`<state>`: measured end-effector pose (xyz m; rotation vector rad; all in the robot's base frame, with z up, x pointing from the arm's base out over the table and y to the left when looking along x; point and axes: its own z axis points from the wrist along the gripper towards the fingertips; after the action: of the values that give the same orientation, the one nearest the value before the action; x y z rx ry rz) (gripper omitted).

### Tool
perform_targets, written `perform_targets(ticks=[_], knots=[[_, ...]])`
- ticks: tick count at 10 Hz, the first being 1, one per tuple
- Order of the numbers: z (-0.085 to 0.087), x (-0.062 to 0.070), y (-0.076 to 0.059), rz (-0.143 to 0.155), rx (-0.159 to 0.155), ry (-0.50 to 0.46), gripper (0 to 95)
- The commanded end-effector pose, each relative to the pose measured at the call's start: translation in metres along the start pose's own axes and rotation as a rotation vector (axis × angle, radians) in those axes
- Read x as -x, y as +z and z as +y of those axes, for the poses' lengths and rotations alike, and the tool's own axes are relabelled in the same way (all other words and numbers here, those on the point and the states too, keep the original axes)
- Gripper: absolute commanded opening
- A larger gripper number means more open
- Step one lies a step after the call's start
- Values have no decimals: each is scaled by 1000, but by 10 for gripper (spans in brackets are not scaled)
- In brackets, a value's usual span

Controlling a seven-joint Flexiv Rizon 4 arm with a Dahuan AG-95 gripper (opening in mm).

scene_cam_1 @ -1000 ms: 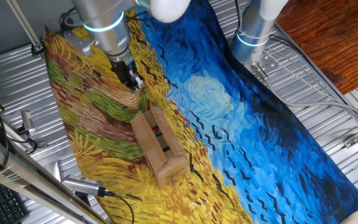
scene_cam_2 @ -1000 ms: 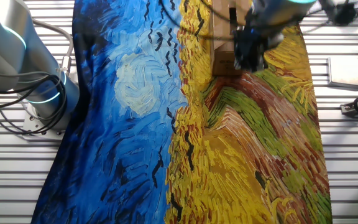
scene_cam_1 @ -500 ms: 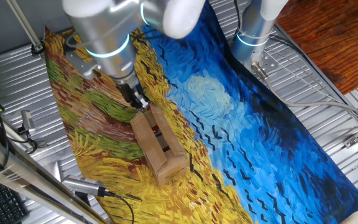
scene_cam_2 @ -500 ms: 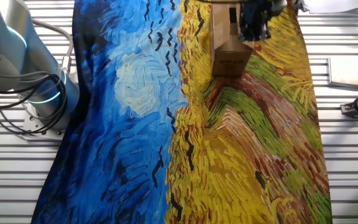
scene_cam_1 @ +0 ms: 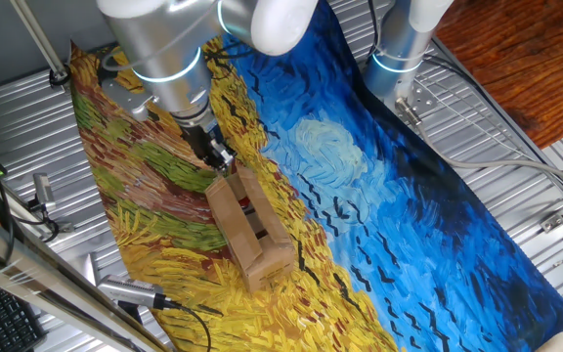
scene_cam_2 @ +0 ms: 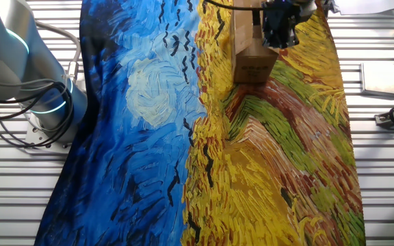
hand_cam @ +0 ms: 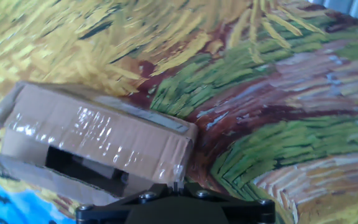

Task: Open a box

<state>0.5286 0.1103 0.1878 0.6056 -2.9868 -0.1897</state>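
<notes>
The box (scene_cam_1: 250, 227) is a small long brown cardboard box lying on the yellow part of the painted cloth (scene_cam_1: 379, 196). Its long top flaps stand partly apart, with a dark slot between them. It also shows in the other fixed view (scene_cam_2: 250, 41) and in the hand view (hand_cam: 98, 134), taped and glossy. My gripper (scene_cam_1: 221, 161) hangs tip-down at the box's far end, well above its top edge. In the other fixed view my gripper (scene_cam_2: 279, 34) is over the box's right top edge. In the hand view my gripper (hand_cam: 176, 186) has its fingers together over the box's corner.
A second arm's base (scene_cam_1: 399, 49) stands at the cloth's blue edge, with cables; it also shows in the other fixed view (scene_cam_2: 33, 89). The cloth lies on a ribbed metal table (scene_cam_1: 516, 127). A handled tool (scene_cam_1: 130, 291) and clamps (scene_cam_2: 388, 78) lie off the cloth.
My gripper has moved from beside the box's end in over the box's top edge. In the last half second it hardly moved. The box has stayed put.
</notes>
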Motion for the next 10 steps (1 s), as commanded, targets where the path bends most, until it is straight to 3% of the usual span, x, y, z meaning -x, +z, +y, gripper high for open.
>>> perform_targets(ticks=[1, 4, 10], knots=[[0, 0, 0, 8, 6, -7, 0], [18, 2, 1, 12, 11, 18, 0], [43, 3, 27, -7, 28, 61, 0]])
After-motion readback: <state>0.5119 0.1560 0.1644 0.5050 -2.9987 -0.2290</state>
